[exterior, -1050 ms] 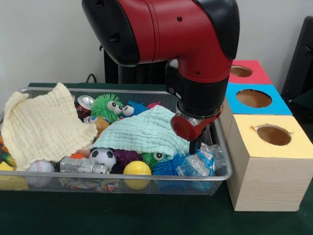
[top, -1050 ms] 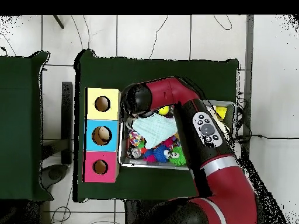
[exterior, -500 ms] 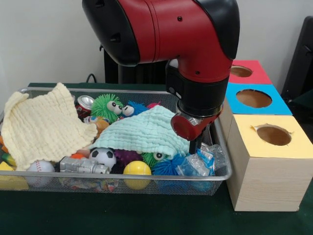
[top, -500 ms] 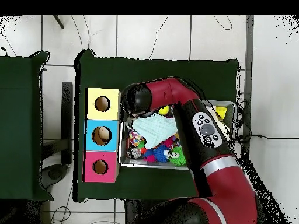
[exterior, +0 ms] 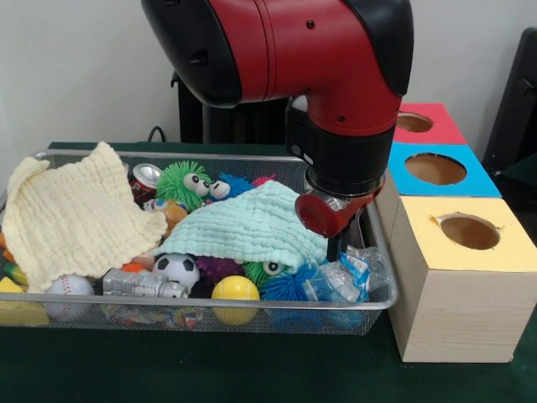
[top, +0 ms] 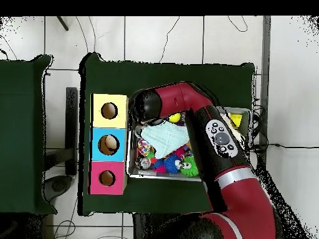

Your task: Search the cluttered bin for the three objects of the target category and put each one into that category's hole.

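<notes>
A wire mesh bin (exterior: pixel 252 304) holds a jumble of toys, balls, a can and cloths. My gripper (exterior: pixel 339 247) reaches down into the bin's right end, at the edge of a mint cloth (exterior: pixel 243 225) and just above a crumpled clear plastic bottle (exterior: pixel 344 279). Nothing shows in its grasp. Along the front lie a yellow ball (exterior: pixel 235 290), a soccer ball (exterior: pixel 177 269), a baseball (exterior: pixel 69 287) and a silver toy (exterior: pixel 144 284). In the overhead view the arm (top: pixel 187 103) covers the gripper; the mint cloth (top: pixel 163 137) shows beside it.
Right of the bin stand three boxes with round holes: yellow (exterior: pixel 470 231), blue (exterior: pixel 435 169), red (exterior: pixel 414 122). A yellow cloth (exterior: pixel 71 217) drapes the bin's left end. Green (exterior: pixel 183 182) and blue (exterior: pixel 289 285) furry toys and a red can (exterior: pixel 144 178) lie between.
The gripper has risen a little at the bin's right end. The clear plastic by it has shifted a little.
</notes>
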Robot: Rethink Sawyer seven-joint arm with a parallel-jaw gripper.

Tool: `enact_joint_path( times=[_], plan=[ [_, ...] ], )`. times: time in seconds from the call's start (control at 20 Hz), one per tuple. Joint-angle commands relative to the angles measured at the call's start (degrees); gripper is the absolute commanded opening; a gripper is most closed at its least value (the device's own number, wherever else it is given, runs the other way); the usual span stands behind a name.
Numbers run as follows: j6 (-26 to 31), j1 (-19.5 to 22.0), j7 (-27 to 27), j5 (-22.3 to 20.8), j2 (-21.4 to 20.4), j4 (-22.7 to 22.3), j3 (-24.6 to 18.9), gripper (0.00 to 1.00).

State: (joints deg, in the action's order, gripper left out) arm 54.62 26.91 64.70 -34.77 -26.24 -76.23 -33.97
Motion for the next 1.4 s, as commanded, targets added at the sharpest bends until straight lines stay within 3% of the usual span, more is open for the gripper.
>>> enact_joint_path(
  times=[0.05,1.1,1.4],
  plan=[
    [-1.44,-0.19,-4.50,1.66,0.82,-2.23,-3.35,0.00],
    [0.29,-0.18,-4.76,1.48,0.27,-2.38,-2.59,0.00],
    [1.29,0.89,-5.73,2.97,-1.72,-3.69,-3.64,0.00]
  ],
)
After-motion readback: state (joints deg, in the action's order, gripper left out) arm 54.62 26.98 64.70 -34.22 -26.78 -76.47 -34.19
